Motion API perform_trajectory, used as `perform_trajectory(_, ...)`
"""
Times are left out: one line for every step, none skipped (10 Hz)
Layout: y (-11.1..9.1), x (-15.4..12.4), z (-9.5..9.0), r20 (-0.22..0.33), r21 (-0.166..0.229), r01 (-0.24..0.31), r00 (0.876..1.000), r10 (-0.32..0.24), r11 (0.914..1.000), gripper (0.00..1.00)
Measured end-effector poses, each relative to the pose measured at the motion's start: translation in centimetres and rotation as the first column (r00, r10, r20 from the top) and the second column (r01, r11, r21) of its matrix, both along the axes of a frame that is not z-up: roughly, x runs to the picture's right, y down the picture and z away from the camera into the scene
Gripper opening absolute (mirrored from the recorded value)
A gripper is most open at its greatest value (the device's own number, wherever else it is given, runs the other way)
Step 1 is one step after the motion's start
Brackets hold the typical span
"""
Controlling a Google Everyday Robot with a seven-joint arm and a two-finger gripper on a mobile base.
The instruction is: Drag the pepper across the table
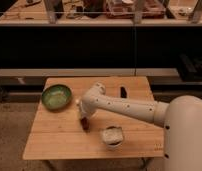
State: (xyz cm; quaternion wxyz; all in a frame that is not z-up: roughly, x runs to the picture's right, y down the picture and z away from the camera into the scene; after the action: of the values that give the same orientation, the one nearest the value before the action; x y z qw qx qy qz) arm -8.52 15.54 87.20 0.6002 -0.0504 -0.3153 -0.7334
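Note:
The pepper is a small dark-red chili held in my gripper down at the light-wood table, left of the middle. My gripper hangs from the white arm and grips the pepper's upper end. The gripper body hides part of the pepper.
A green bowl stands at the table's back left. A white bowl stands near the front edge, right of the pepper. A short black oblong object lies at the back right. Dark shelving runs behind the table.

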Motion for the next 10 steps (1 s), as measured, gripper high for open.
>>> perform_trajectory(-0.2, 1.2, -0.1, -0.011, -0.016, -0.011, 1.000, 0.011, 0.9998, 0.35)
perform_trajectory(-0.5, 3.0, -0.2, -0.029, -0.038, -0.033, 0.999, 0.031, 0.9988, 0.35)
perform_trajectory(-0.5, 4.1, -0.1, -0.040, -0.049, -0.046, 0.998, 0.044, 0.9978, 0.35)
perform_trajectory(-0.8, 5.3, 0.0, -0.053, -0.055, -0.061, 0.997, 0.059, 0.9966, 0.35)
perform_trajectory(-1.0, 6.3, 0.0, -0.062, -0.053, -0.071, 0.996, 0.068, 0.9961, 0.35)
perform_trajectory(-1.5, 7.7, 0.1, -0.077, -0.048, -0.084, 0.994, 0.080, 0.9954, 0.35)
perform_trajectory(-1.7, 8.4, 0.2, -0.086, -0.045, -0.091, 0.992, 0.087, 0.9948, 0.35)
perform_trajectory(-1.9, 9.6, 0.2, -0.101, -0.041, -0.105, 0.990, 0.100, 0.9936, 0.35)
perform_trajectory(-1.9, 11.0, 0.2, -0.118, -0.040, -0.120, 0.986, 0.115, 0.9919, 0.35)
perform_trajectory(-1.8, 11.9, 0.1, -0.127, -0.038, -0.128, 0.984, 0.123, 0.9910, 0.35)
